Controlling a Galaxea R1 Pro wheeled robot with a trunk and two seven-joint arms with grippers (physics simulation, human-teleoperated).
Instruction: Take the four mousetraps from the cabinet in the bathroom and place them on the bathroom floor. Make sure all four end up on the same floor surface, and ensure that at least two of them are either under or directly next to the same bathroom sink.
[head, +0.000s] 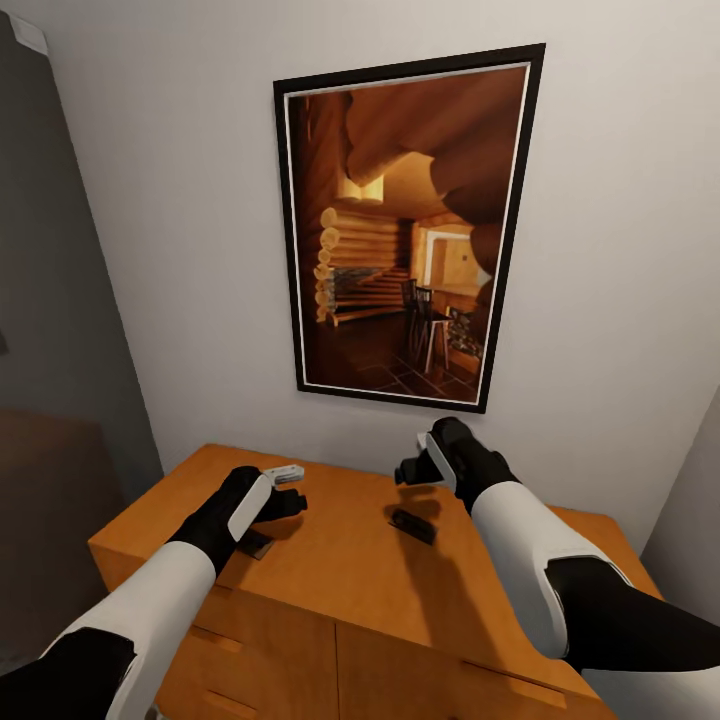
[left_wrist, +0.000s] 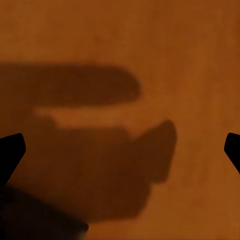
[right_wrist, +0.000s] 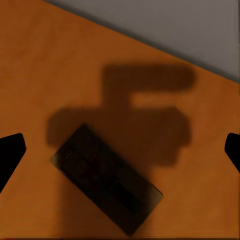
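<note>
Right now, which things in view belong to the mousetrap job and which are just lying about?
Job:
- mousetrap flat on the cabinet top, below the right hand
- second mousetrap by the left hand
- cabinet

Lying about:
- framed picture on the wall

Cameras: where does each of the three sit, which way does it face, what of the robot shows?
Head: on the robot's head, looking forward and down at the cabinet top and a framed picture on the wall; both arms, left gripper and right gripper show.
Left wrist: looks down onto the cabinet top; both fingertips at the edges, gripper shadow between.
Right wrist: looks down at a dark mousetrap in shadow; fingertips at the edges.
Shared: head and right wrist both show that mousetrap.
</note>
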